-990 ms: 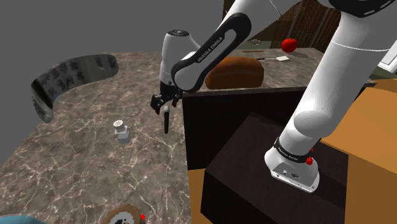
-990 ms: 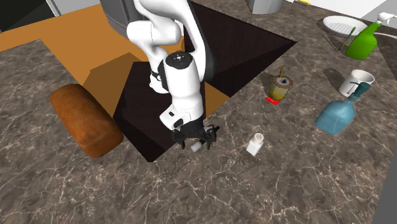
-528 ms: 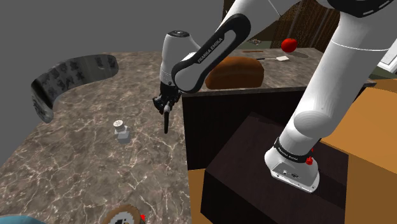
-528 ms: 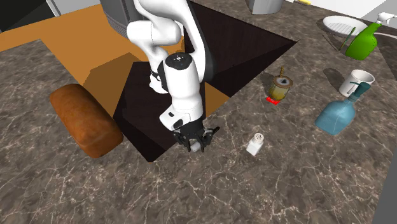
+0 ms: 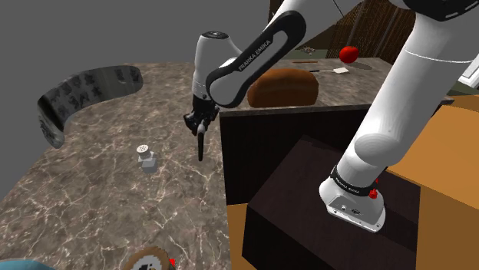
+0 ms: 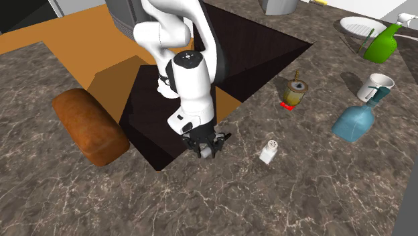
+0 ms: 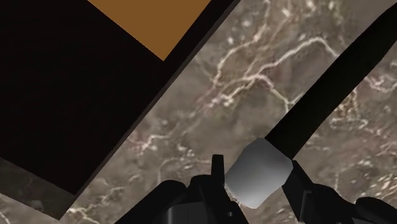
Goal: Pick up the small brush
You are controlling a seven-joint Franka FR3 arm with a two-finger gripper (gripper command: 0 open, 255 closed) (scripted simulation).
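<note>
Wrist view has the hand (image 7: 256, 177), spread a second ago, now pinching the pale end of the small brush (image 7: 315, 111), its black handle lying along the worktop (image 7: 210, 114) beside the stand (image 7: 63, 95), so only lifting seems left.

The small brush (image 7: 257, 173) is sitting between the fingers of the gripper (image 7: 257, 184), which are clasping its pale grey, blocky end. From there a long, straight black handle is running away over the marbled counter (image 7: 254, 63). In the shoulder view, left of the frame's centre, the brush (image 5: 200, 146) is lying on the counter below the gripper as a thin dark stick, its lower tip pointing toward the camera. In the second exterior view it is showing just below the centre as a small grey block (image 6: 207, 153).
</note>
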